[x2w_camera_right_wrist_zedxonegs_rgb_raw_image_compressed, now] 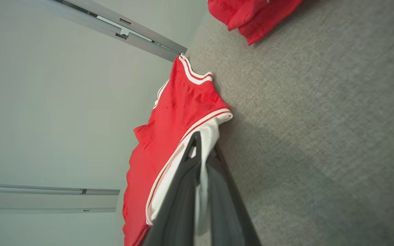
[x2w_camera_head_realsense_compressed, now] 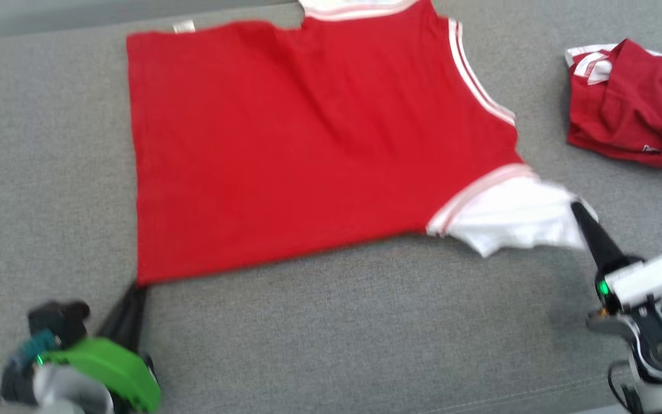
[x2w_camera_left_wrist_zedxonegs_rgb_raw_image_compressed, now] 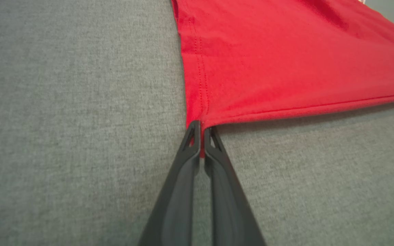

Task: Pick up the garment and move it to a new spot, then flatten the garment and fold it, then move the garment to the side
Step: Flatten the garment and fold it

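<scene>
The garment (x2w_camera_head_realsense_compressed: pixel 308 144) is a red T-shirt with white sleeves and white-striped trim, spread across the grey cloth surface. My left gripper (x2w_camera_head_realsense_compressed: pixel 135 287) is shut on its near hem corner; in the left wrist view the red corner (x2w_camera_left_wrist_zedxonegs_rgb_raw_image_compressed: pixel 202 136) is pinched between the dark fingers (x2w_camera_left_wrist_zedxonegs_rgb_raw_image_compressed: pixel 186 164) of that gripper (x2w_camera_left_wrist_zedxonegs_rgb_raw_image_compressed: pixel 202 131). My right gripper (x2w_camera_head_realsense_compressed: pixel 577 208) is shut on the white sleeve (x2w_camera_head_realsense_compressed: pixel 515 221), and the right wrist view shows white fabric (x2w_camera_right_wrist_zedxonegs_rgb_raw_image_compressed: pixel 202 171) caught in that gripper (x2w_camera_right_wrist_zedxonegs_rgb_raw_image_compressed: pixel 204 143). The shirt (x2w_camera_right_wrist_zedxonegs_rgb_raw_image_compressed: pixel 169 136) is stretched between both grippers, its near edge slightly lifted.
A second red garment (x2w_camera_head_realsense_compressed: pixel 632 106) lies crumpled at the far right; the right wrist view shows it too (x2w_camera_right_wrist_zedxonegs_rgb_raw_image_compressed: pixel 251 13). The grey surface (x2w_camera_head_realsense_compressed: pixel 331 345) ends at the far edge, where a pale wall with metal rails (x2w_camera_right_wrist_zedxonegs_rgb_raw_image_compressed: pixel 115 30) stands.
</scene>
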Motion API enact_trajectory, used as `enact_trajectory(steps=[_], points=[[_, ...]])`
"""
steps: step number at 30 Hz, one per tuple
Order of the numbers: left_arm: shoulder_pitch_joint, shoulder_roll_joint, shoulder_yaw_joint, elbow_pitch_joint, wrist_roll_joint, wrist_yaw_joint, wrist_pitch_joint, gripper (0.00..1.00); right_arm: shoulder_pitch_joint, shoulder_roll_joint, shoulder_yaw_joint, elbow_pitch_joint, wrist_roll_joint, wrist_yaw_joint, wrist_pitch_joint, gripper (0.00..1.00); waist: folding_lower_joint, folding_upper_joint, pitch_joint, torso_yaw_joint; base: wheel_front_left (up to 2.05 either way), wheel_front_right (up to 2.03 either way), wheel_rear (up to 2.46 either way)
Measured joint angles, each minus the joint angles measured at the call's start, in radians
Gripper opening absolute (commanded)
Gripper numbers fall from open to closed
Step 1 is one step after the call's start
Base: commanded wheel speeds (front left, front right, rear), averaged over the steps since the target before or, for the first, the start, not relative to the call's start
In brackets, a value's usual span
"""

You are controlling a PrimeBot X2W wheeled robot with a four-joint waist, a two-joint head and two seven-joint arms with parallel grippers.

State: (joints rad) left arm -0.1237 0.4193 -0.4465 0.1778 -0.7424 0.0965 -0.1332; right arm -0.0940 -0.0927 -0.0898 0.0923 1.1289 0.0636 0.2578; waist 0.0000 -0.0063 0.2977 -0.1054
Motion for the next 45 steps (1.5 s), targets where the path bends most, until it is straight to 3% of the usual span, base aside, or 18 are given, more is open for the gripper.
enact_trajectory(steps=[9, 14, 20, 27, 34, 41, 42, 43, 44, 45], points=[[0.238, -0.076, -0.013, -0.027, -0.077, 0.007, 0.009, 0.00, 0.345, -0.002, -0.077, -0.095, 0.068, 0.015, 0.025, 0.00, -0.0001, 0.0000, -0.103, 0.018, 0.00, 0.00, 0.00], [0.304, -0.073, -0.003, -0.095, -0.114, 0.010, 0.023, 0.00, 0.383, -0.004, -0.086, -0.194, 0.101, 0.033, 0.035, 0.00, -0.0001, 0.0000, -0.108, 0.038, 0.00, 0.00, 0.00], [0.284, 0.019, 0.004, -0.253, -0.113, 0.017, 0.103, 0.00, 0.337, -0.040, -0.062, -0.259, 0.096, 0.033, 0.070, 0.00, 0.0000, 0.0000, -0.072, 0.031, 0.00, 0.00, 0.00], [0.122, 0.099, 0.056, -0.365, -0.101, 0.020, 0.194, 0.00, 0.155, -0.079, -0.008, -0.264, 0.049, 0.012, 0.113, 0.00, 0.0000, 0.0000, 0.005, 0.025, 0.00, 0.00, 0.00], [-0.036, 0.093, 0.049, -0.318, -0.106, 0.020, 0.281, 0.00, 0.008, -0.104, 0.011, -0.185, 0.012, -0.035, 0.132, 0.00, 0.0000, 0.0000, 0.076, 0.031, 0.00, 0.00, 0.00], [-0.107, 0.040, 0.027, -0.214, -0.142, 0.020, 0.327, 0.00, -0.079, -0.100, 0.056, -0.090, -0.033, -0.065, 0.145, 0.02, 0.0000, 0.0000, 0.093, 0.048, 0.00, 0.00, 0.00], [-0.119, 0.039, 0.027, -0.206, -0.142, 0.020, 0.327, 0.00, -0.087, -0.100, 0.060, -0.081, -0.036, -0.065, 0.145, 0.09, 0.0000, 0.0000, 0.094, 0.048, 0.00, 0.00, 0.00], [-0.131, 0.035, 0.030, -0.196, -0.142, 0.020, 0.327, 0.00, -0.093, -0.097, 0.060, -0.070, -0.040, -0.067, 0.144, 0.49, 0.0000, 0.0000, 0.095, 0.047, 0.00, 0.00, 0.00], [-0.142, 0.035, 0.030, -0.187, -0.141, 0.020, 0.327, 0.00, -0.099, -0.095, 0.059, -0.058, -0.044, -0.067, 0.138, 1.00, 0.0000, 0.0000, 0.095, 0.046, 0.00, 0.00, 0.00], [-0.149, 0.035, 0.034, -0.180, -0.132, 0.020, 0.324, 0.24, -0.105, -0.095, 0.062, -0.044, -0.049, -0.067, 0.137, 1.00, 0.0000, 0.0000, 0.096, 0.045, 0.00, 0.00, 0.00]])
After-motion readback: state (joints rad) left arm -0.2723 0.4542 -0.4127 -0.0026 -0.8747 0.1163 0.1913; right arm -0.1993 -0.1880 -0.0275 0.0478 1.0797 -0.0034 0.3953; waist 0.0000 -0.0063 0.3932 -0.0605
